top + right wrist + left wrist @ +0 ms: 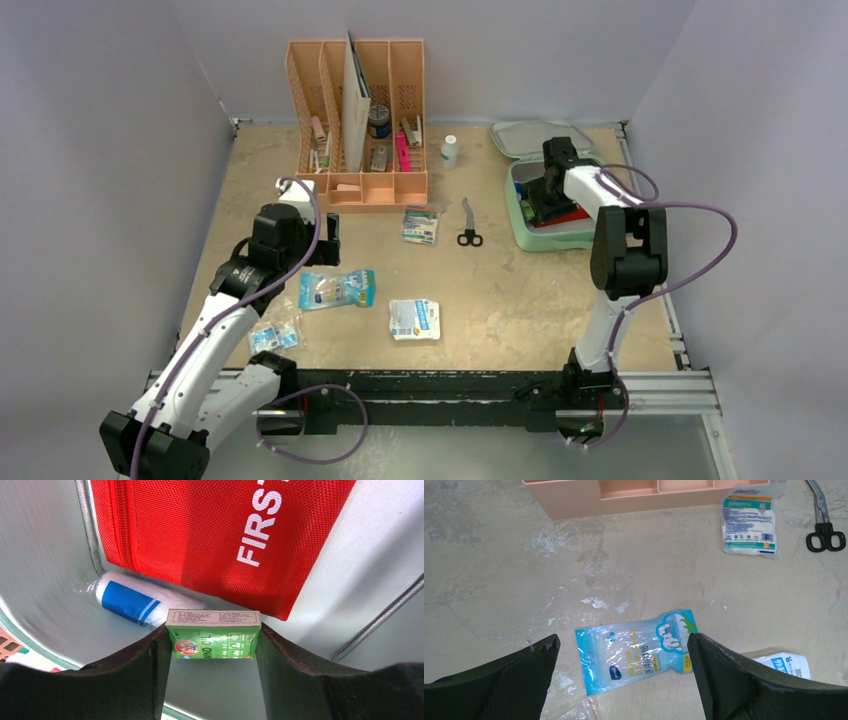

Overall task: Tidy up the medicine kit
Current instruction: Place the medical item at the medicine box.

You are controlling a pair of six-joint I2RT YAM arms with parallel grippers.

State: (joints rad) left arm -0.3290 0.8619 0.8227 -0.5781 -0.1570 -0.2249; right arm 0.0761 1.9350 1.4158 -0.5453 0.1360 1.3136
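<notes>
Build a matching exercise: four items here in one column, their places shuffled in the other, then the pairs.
1 green box
2 scissors
3 white bottle
4 blue packet

A under the open left gripper
B between the right gripper fingers, in the medicine kit
C standing upright beside the peach organizer
D lying flat, right of a small white packet

Pairs: 1-B, 2-D, 3-C, 4-A

The mint-green medicine kit (540,243) lies open at far right, lid back.
</notes>
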